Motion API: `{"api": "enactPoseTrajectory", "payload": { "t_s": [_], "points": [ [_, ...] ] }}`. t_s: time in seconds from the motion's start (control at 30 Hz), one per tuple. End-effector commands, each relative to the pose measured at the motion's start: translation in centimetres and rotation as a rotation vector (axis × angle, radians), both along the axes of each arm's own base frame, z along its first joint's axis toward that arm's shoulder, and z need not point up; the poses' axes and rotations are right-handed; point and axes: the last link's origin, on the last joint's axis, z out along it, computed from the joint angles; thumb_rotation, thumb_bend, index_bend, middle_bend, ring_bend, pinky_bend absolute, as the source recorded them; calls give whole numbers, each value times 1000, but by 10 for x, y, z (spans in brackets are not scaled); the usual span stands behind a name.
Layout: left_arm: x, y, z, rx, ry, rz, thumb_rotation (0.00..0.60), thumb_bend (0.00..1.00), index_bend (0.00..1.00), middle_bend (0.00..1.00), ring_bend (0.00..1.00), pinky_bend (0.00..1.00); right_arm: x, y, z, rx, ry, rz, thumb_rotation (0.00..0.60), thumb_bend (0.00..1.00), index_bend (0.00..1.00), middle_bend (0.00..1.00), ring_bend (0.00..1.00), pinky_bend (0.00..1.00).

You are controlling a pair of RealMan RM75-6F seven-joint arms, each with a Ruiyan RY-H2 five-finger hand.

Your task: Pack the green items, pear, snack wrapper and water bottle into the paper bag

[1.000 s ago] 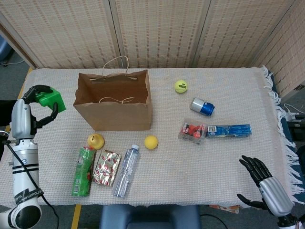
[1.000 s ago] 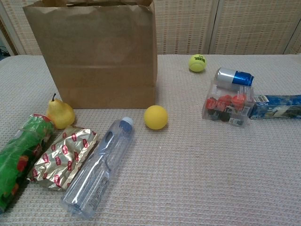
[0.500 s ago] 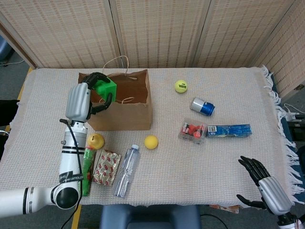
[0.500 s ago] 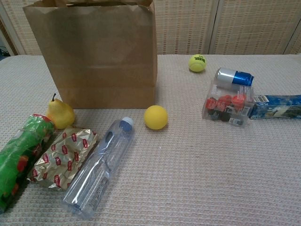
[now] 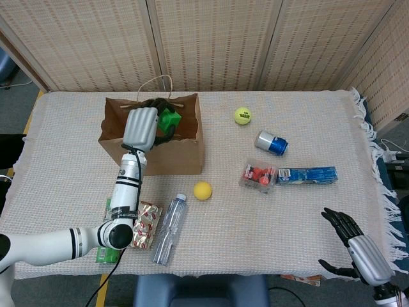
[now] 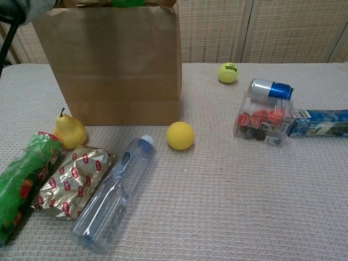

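Head view, left hand (image 5: 141,126): up over the open top of the paper bag (image 5: 167,153), fingers wrapped round a green block (image 5: 169,119) that sits right at the bag's mouth, not dropped yet as far as I can see.
Chest view, same block: only a sliver of green (image 6: 128,2) peeking above the bag's top edge, so can't say much from there.
Right hand (image 5: 356,245): way off from the bag, over the near right corner of the table, fingers spread and holding nothing.
Pear (image 6: 69,130): on the cloth just in front of the bag's left corner, stem up.
Green packet (image 6: 23,182): lying in front of the bag, left of the pear, has red bits printed on it.
Snack wrapper (image 6: 74,180): gold foil with red labels, lying flat in front of the pear, touching the green packet.
Water bottle (image 6: 113,194): clear, on its side, cap pointing toward the bag, right beside the wrapper.
Yellow ball (image 6: 180,135): just off the bag's right front corner.
Tennis ball (image 5: 242,116): right of the bag, toward the back.
Blue can (image 5: 271,143): on its side, further right of the bag.
Clear box (image 6: 264,125): red stuff inside, right in front of the can.
Blue packet (image 5: 307,174): touching the box on the side away from the bag.
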Motion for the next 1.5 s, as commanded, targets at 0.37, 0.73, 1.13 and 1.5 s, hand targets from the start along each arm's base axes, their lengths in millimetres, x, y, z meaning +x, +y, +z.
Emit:
{"api": "enactPoseTrajectory", "payload": {
  "t_s": [0.37, 0.73, 1.13, 1.5],
  "points": [
    [-2, -14, 20, -21, -32, -27, 600, 347, 126, 0, 0, 199, -1, 0, -1, 0, 17, 2, 600, 86, 0, 0, 0, 0],
    [-92, -73, 78, 57, 2, -34, 600, 489, 300, 158, 138, 345, -1, 2, -1, -4, 19, 5, 600, 86, 0, 0, 0, 0],
    [-240, -172, 107, 30, 344, -141, 600, 590, 585, 557, 515, 654, 3, 1, -5, -16, 36, 27, 600, 86, 0, 0, 0, 0],
    [-286, -200, 66, -177, 933, -663, 600, 349, 8, 0, 0, 81, 8, 0, -12, 1, 40, 51, 600, 83, 0, 0, 0, 0]
  ]
}}
